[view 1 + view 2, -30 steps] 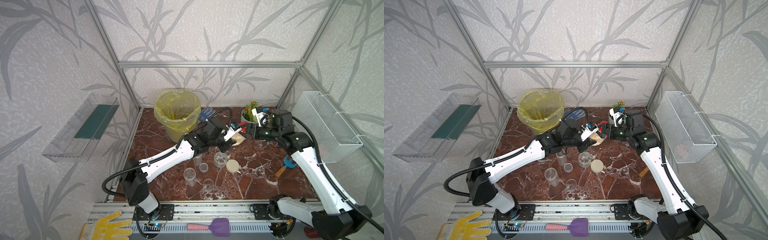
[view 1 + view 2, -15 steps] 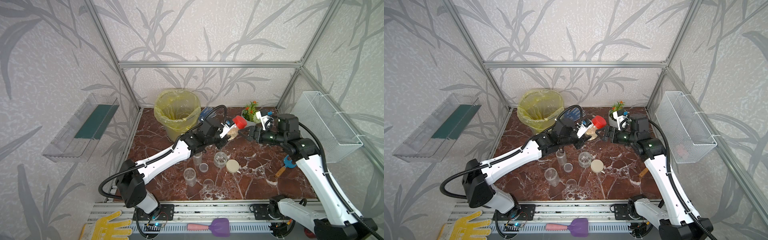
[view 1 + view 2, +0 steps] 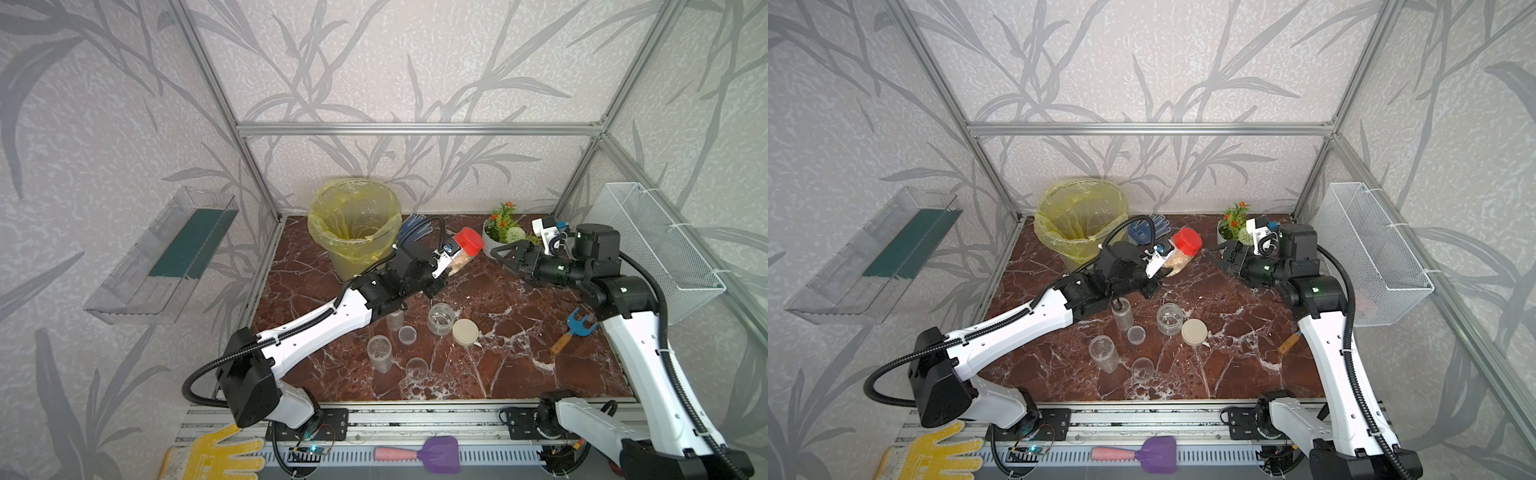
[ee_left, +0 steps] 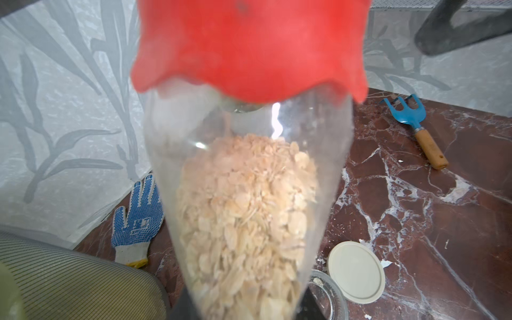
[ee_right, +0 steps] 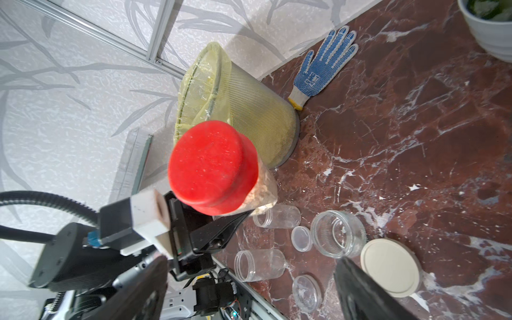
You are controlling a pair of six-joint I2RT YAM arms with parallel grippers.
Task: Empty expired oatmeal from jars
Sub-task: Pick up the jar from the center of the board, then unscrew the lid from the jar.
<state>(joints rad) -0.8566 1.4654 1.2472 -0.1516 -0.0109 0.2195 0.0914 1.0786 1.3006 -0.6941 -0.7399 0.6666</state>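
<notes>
gripping red-capped jar [image 3: 460,259] in left pincer [image 3: 449,270], centre frame | angling cap [image 3: 468,241] toward right pincer [image 3: 505,262], gaping wide and apart, likely for unscrewing | pooling oatmeal [image 4: 243,221] away from cap

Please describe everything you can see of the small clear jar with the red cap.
The small clear jar with a red cap is held tilted above the red-brown marble table, its wavy-edged red cap on and facing the open right gripper, which does not touch it. The left gripper is shut on its lower body. Pale oatmeal flakes fill most of it.
</notes>
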